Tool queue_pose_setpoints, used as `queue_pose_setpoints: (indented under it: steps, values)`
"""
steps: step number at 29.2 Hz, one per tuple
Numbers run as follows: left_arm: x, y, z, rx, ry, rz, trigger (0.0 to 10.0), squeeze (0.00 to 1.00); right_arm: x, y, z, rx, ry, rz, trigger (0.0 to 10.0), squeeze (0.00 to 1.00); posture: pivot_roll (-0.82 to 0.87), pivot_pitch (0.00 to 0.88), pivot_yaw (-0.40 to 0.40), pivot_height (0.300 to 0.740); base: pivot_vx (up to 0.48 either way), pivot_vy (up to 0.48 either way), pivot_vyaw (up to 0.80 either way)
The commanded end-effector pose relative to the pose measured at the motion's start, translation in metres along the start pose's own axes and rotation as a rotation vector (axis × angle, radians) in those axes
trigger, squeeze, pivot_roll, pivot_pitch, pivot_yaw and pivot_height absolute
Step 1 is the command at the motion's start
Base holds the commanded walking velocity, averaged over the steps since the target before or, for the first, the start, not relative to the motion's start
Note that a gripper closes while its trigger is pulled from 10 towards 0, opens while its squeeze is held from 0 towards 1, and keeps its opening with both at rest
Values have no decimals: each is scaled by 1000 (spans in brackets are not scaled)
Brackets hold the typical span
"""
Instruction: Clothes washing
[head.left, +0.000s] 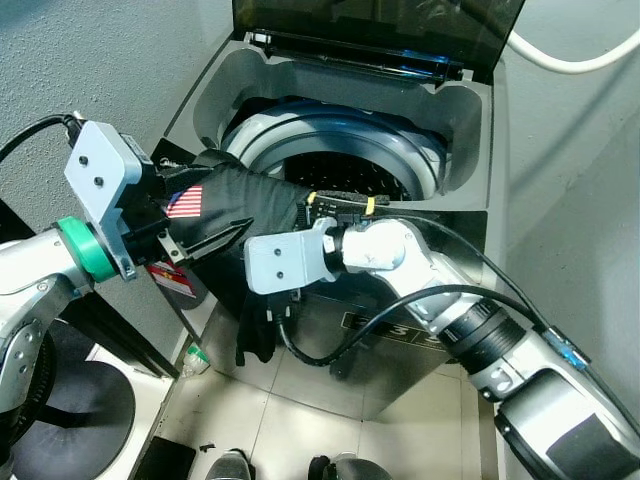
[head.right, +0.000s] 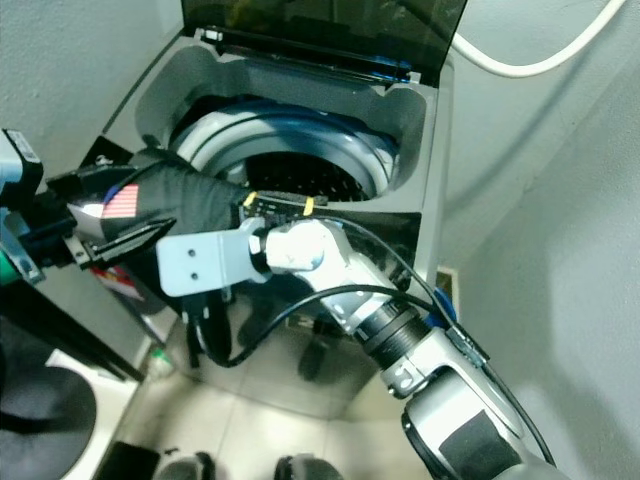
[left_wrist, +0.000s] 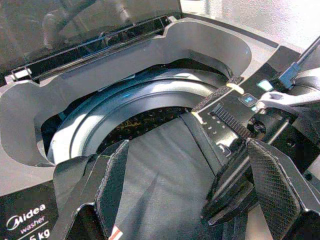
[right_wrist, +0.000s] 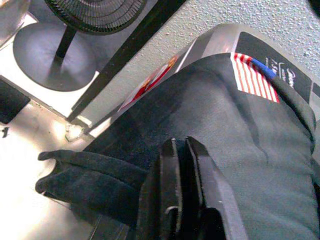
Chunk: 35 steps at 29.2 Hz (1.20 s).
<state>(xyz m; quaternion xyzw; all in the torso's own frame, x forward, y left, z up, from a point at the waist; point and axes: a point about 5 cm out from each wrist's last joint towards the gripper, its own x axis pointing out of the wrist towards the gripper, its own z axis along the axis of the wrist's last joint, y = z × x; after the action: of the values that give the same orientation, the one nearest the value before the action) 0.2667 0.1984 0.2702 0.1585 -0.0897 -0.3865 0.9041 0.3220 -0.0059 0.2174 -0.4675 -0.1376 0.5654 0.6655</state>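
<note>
Garment (head.left: 240, 205) | draped across washer (head.left: 460, 130) rim, tail hanging floorward | seemingly pinched

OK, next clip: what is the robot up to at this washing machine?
It is loading laundry. A black garment with a flag patch lies draped over the front rim of the open top-loading washer, part hanging down the front. The right gripper, jaws together, presses on the cloth; the left gripper, jaws open, is at the patch end.

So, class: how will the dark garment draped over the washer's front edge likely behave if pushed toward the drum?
The dark garment is probably floppy: it sags over the washer rim, one end dangling. It would likely bunch and fold, not slide whole. It looks light.
</note>
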Motion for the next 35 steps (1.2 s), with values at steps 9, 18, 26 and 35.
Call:
queue_pose_setpoints:
  steps: [9,18,26,35]
  values:
    - [-1,-3,-1,-3,6,1,10000,0,-9,-24,7,128,-105,-195,3098,0,121,107,12,740,0,0,0]
    - [-3,-5,-2,-10,3,4,10000,0,-35,-62,28,337,-292,-448,10000,263,101,124,7,740,0,0,0]
    - [-1,-5,-3,-13,3,1,10000,0,-60,-45,24,366,-298,-317,10000,1000,90,127,12,740,0,0,0]
    - [-1,-6,-5,-19,4,-2,10000,0,-66,-43,26,381,-300,-303,10000,1000,60,132,17,740,0,0,0]
